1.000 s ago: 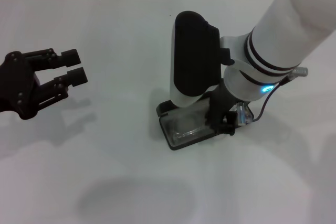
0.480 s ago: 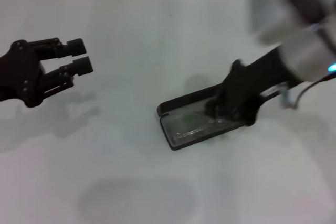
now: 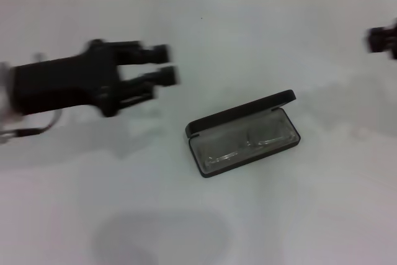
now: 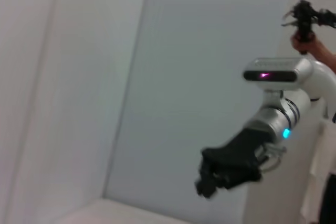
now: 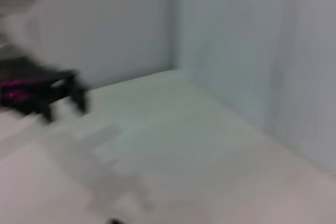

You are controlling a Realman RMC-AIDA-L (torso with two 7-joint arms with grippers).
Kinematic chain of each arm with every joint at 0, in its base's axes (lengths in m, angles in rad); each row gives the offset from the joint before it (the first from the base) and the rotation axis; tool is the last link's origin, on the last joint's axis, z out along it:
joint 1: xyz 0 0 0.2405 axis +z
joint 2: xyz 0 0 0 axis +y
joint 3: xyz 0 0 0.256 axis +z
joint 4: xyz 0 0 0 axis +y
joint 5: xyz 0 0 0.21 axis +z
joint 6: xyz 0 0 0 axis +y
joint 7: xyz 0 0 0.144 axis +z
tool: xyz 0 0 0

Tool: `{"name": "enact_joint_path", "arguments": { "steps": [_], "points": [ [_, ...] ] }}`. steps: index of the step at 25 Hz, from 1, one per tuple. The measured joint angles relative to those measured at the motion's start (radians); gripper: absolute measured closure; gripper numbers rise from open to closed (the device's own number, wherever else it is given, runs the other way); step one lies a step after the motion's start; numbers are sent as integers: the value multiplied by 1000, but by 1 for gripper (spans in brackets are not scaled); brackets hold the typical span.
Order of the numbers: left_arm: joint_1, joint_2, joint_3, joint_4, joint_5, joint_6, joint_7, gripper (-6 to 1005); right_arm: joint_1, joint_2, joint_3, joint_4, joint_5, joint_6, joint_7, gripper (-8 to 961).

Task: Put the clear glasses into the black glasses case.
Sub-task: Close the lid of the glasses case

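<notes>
While the black glasses case [image 3: 243, 133] lies open at table centre, the clear glasses [image 3: 239, 145] rest inside; left gripper [image 3: 166, 65] at ten o'clock, fingers apart; right gripper [image 3: 378, 38] at two o'clock, fingers unreadable. Left wrist view: right gripper [image 4: 206, 184], spread indiscernible. Right wrist view: blurred left gripper [image 5: 63, 98].

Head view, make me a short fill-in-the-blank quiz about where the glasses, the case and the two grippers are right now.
1. The clear glasses lie ____ the black glasses case.
2. The case's lid is ____.
3. The left gripper hovers apart from the case, its fingers ____.
4. The ____ gripper sits at the picture's far edge, away from the case.

Missing words: inside; open; open; right
</notes>
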Motion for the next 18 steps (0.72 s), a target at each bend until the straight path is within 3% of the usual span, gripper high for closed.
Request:
{"name": "enact_joint_path", "arguments": {
  "steps": [4,7,12,18],
  "points": [
    [-97,-45,25,-28,87,-86,-8,646,-25,0,160,80,-11,-20,-45,881],
    [-177,-45,90,-130,74,-212,4,647,-48,2,247,157,8,-31,-118,881],
    [-284,-48,151,-275,71,-398,36,649,-79,3,265,224,32,-5,-184,882],
    [-333,-54,200,-360,60,-501,51,652,-102,2,276,258,90,49,-233,882]
  ]
}}
